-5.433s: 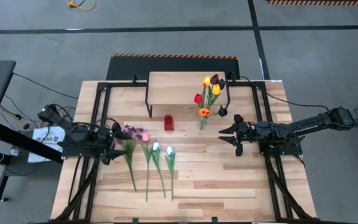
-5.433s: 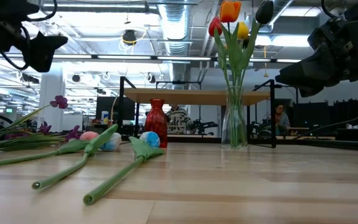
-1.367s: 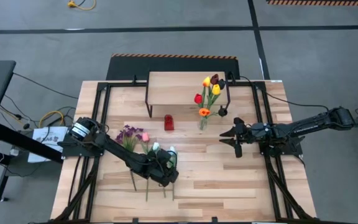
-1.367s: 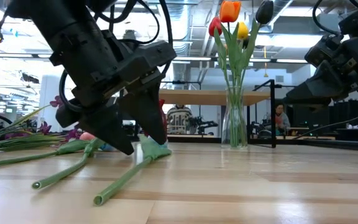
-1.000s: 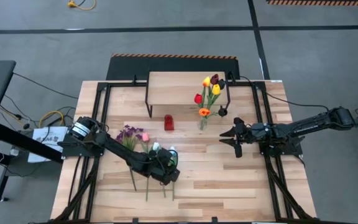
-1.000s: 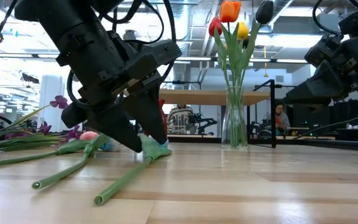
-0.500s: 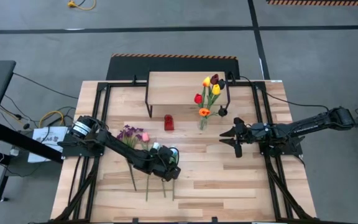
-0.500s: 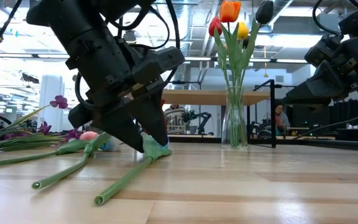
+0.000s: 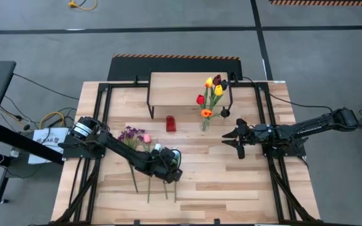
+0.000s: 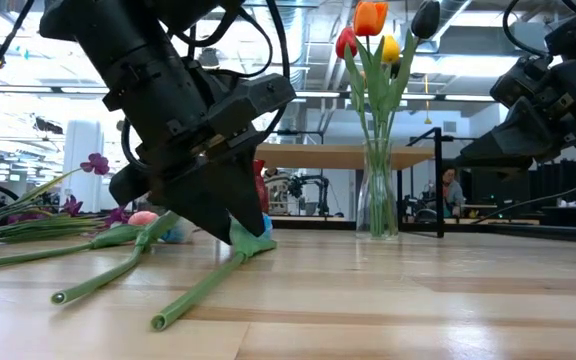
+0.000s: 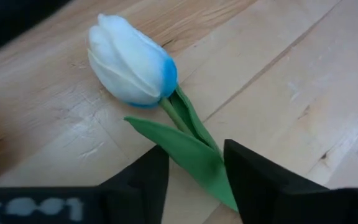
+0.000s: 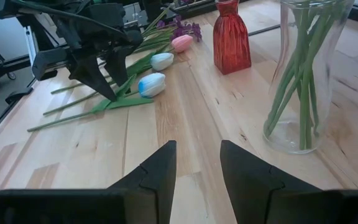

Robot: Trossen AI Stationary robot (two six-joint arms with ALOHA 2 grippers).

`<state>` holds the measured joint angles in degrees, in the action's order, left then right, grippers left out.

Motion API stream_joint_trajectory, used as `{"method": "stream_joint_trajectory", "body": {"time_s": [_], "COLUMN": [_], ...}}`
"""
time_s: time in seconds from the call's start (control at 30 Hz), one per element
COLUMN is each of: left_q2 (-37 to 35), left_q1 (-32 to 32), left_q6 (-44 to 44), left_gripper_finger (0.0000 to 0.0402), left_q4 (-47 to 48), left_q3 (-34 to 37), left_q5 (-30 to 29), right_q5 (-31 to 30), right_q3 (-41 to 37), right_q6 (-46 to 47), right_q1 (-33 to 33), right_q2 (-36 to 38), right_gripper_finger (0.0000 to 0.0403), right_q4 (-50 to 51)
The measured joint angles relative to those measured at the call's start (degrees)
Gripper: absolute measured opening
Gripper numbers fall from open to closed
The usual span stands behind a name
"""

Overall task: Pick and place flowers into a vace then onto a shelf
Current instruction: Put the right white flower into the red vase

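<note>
Pale plank tabletop [image 9: 219, 169]; left gripper [image 11: 194, 167] parted astride smooth blue-white tulip's [image 11: 133, 61] leafy stem; right gripper [image 12: 197, 163] parted, empty.

The table [image 9: 231, 182] is evenly and brightly lit from above, and only soft, short shadows are cast. In the low view, glare from ceiling lights [image 10: 268, 40] is seen behind silhouetted arms. In the left wrist view, the white-and-blue tulip [image 11: 132, 62] is rendered sharp while the nearest edge is blurred.

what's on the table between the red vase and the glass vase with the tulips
Nothing: in the right wrist view only bare wood tabletop shows between the red vase and the glass vase. The high view agrees.
</note>
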<state>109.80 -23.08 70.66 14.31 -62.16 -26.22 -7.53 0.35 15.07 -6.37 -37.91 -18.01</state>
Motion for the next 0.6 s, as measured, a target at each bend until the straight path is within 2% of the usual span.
{"method": "stream_joint_trajectory", "body": {"time_s": [0.37,0.6], "left_q2": [0.0,0.0], "left_q1": [-0.7,-2.0], "left_q6": [-1.3,-1.3], "left_gripper_finger": [0.0015,0.0009], "left_q4": [-1.7,-4.0], "left_q3": [0.0,0.0], "left_q5": [-1.6,-2.6], "right_q5": [0.0,0.0], "right_q3": [0.0,0.0], "right_q6": [0.0,0.0], "right_q1": [0.0,0.0], "right_q2": [0.0,0.0], "right_gripper_finger": [0.0118,0.0118], "right_q4": [0.0,0.0]}}
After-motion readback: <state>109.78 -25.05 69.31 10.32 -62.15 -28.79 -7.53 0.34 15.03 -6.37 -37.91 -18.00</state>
